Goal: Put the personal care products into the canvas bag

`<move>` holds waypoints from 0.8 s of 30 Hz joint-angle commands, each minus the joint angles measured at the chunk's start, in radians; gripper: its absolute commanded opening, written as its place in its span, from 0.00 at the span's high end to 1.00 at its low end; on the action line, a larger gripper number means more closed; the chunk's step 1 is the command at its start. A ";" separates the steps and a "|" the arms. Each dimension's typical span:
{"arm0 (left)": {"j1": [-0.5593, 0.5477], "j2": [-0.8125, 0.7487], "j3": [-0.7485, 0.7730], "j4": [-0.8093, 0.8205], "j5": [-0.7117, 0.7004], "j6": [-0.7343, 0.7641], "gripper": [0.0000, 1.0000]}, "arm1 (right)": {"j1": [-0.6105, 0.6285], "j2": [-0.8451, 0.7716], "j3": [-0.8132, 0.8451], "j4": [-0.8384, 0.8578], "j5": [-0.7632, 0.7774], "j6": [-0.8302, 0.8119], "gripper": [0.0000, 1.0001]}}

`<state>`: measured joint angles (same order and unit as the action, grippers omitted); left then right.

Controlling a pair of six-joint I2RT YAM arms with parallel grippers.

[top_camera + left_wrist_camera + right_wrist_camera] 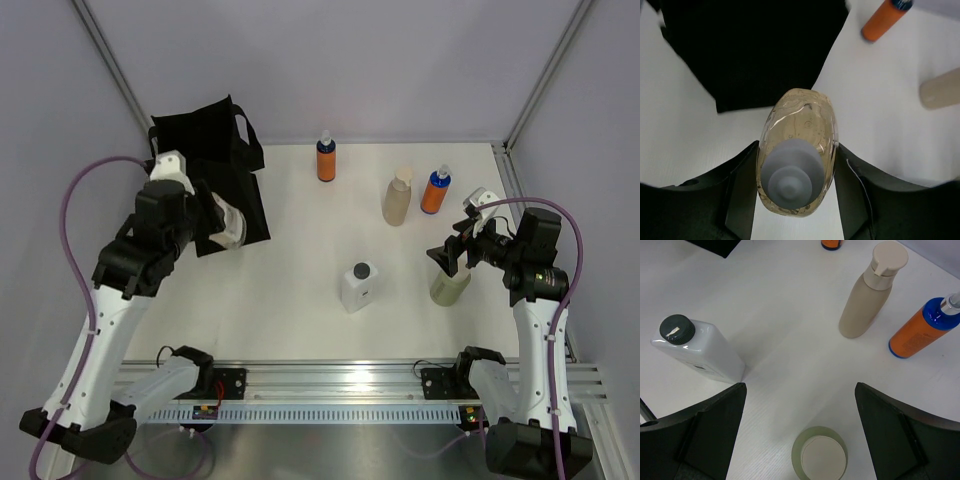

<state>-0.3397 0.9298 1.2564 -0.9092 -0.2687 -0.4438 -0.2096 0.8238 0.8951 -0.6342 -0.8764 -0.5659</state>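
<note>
The amber bottle (pixel 797 150) sits between the fingers (pixel 742 185) of the left claw (pixel 796 165), cap toward the wrist camera. Both fingers press against its sides, so the claw is clamped on it. From above, bottle and claw hang at the near-right corner of the canvas bag (pixel 205 150). In the wrist view the bottle's far end reaches the bag's near edge, with bare tabletop (pixel 300 260) under the rest of it. The bag itself stands at the far-left corner of the tabletop, its two loop handles raised.

The olive-green bottle (pixel 819 457) stands upright near the right edge of the tabletop. It lies directly below the gap of the right claw (pixel 800 390), whose fingers stand wide apart and touch nothing.

The white bottle (pixel 358 285) with its grey cap stands around the middle of the tabletop, toward the near edge. The beige pump bottle (pixel 398 197) and one orange bottle (pixel 435 190) stand just beside each other toward the far-right corner. The other orange bottle (pixel 326 158) is at the middle of the far edge.
</note>
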 commanded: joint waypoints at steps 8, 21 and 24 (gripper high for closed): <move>-0.001 0.340 0.644 0.401 -0.125 0.108 1.00 | -0.002 0.000 -0.001 -0.001 -0.004 -0.025 0.01; 0.139 0.664 0.828 0.471 -0.257 0.257 1.00 | -0.002 -0.006 -0.001 -0.010 -0.030 -0.023 0.00; 0.152 0.693 0.781 0.431 -0.215 0.254 1.00 | -0.002 -0.009 -0.002 -0.010 -0.030 -0.023 0.00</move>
<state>-0.1894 1.6543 2.0052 -0.6224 -0.5068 -0.2039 -0.2096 0.8257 0.8948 -0.6365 -0.8833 -0.5724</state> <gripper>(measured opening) 0.573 0.993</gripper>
